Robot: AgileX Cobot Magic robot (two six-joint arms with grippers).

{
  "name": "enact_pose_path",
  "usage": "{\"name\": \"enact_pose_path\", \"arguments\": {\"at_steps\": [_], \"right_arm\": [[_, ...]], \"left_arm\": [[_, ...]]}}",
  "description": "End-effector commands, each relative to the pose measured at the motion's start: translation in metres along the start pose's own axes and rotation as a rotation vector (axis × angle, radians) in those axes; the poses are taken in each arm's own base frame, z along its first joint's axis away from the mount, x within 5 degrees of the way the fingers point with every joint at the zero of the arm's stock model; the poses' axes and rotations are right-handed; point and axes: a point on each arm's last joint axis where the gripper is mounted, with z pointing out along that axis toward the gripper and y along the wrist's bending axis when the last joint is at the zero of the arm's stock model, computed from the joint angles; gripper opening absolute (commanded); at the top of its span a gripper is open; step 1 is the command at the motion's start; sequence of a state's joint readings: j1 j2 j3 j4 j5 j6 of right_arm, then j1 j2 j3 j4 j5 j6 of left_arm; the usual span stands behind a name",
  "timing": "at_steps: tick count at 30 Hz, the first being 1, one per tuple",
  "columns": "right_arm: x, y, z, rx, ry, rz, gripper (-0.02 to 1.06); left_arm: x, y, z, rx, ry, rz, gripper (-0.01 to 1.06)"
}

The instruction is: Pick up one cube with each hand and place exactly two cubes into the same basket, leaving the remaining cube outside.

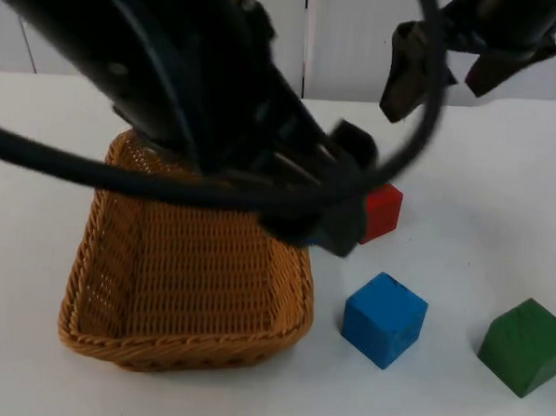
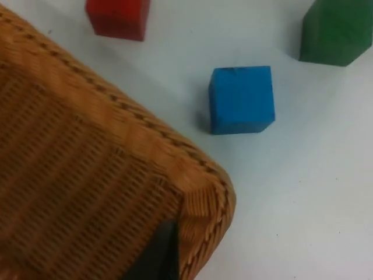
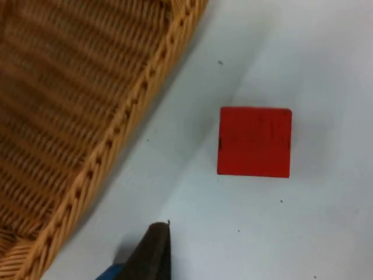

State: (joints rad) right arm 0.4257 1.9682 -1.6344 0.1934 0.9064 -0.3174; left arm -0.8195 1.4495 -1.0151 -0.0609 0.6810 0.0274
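Task at its opening stage: the woven basket (image 1: 186, 278), at lower left of the top view, holds no cube, and all three cubes lie on the white surface (image 1: 463, 227) outside it, so both picks and both placements remain. The red cube (image 1: 382, 212) sits near the frame's centre, just beyond the basket's right rim and partly behind the left arm; the blue cube (image 1: 384, 319) lies at lower centre-right, near the basket's corner but apart from it; the green cube (image 1: 524, 347) lies at the lower right, well apart from the basket. The left claw (image 1: 328, 225) hangs over the basket's right rim, close to the red cube; it is parted, and nothing is seen in its hold. The right claw (image 1: 448, 72), at the upper right, is raised above the surface with its fingers spread wide and empty. The basket is a rounded-rectangular tray of tan wicker with a braided rim and close ribbed walls; the cubes are matte, solid-coloured blocks with crisp edges, the blue one slightly scuffed on top.
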Motion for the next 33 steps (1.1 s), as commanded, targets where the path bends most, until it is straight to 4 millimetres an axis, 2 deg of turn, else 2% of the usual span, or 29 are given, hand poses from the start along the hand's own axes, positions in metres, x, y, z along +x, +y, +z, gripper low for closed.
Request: {"name": "enact_pose_path", "arguments": {"at_steps": [1,10,11,18,25,33], "right_arm": [[0.0,0.001,0.005,-0.001,0.018,-0.022,1.05],[0.004,-0.002,0.04,-0.017,0.062,-0.058,1.05],[0.004,-0.002,0.04,-0.017,0.062,-0.058,1.05],[0.007,-0.004,0.059,-0.026,0.076,-0.06,1.05],[0.006,-0.005,0.062,-0.021,0.059,-0.065,1.05],[0.005,-0.005,0.062,-0.014,0.042,-0.065,1.05]], "left_arm": [[-0.008,-0.008,0.01,-0.008,0.002,0.014,1.02],[-0.027,-0.034,0.058,0.017,0.045,0.085,1.02],[-0.027,-0.034,0.058,0.017,0.045,0.085,1.02],[-0.024,-0.047,0.094,0.033,0.041,0.113,1.02],[-0.025,-0.047,0.113,0.032,0.011,0.122,1.02],[-0.02,-0.046,0.144,0.019,0.02,0.156,1.02]]}}
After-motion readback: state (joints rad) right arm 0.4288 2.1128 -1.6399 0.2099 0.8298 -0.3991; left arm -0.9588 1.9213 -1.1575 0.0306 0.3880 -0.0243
